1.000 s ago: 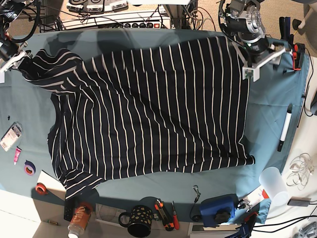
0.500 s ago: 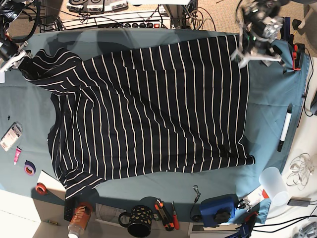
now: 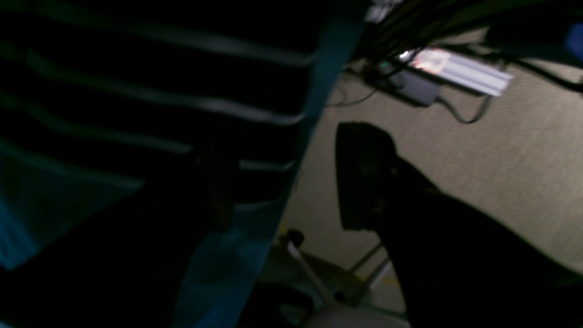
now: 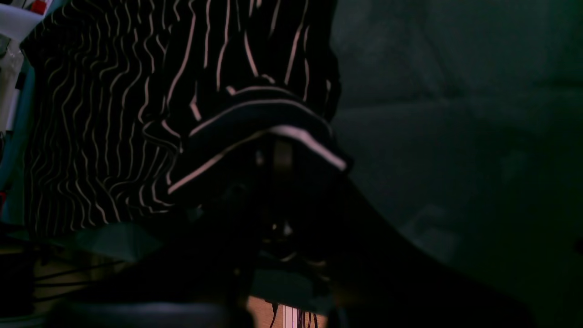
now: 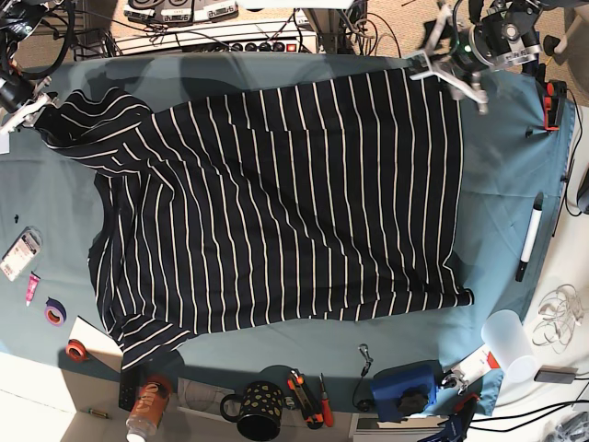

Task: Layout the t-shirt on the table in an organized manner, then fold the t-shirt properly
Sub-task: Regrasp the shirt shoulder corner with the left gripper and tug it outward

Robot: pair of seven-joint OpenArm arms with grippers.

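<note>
Base view, left to right: right gripper [image 5: 26,109] sits at the far-left table edge, jaws pinched on the bunched sleeve of the dark navy t-shirt with thin white stripes [image 5: 276,203]; right wrist view shows that sleeve hem folded over the fingers [image 4: 273,157], rest of the fabric rippling away behind. Shirt lies spread mostly flat across the middle of the wide teal cloth-covered table [image 5: 506,184], stripes running front to back, second sleeve hanging toward the near-left corner, hem edge on the right side. Small clutter off the shirt: purple tape roll [image 5: 55,312] and red tape roll [image 5: 77,350] at near left, black polka-dot mug [image 5: 255,411] at the near edge, black-and-white marker pen [image 5: 529,238] on bare cloth at right. Left gripper [image 5: 451,69] hovers at the far-right shirt corner, jaws half open, holding nothing; its wrist view is dark and blurred, just striped fabric, table edge and floor
</note>
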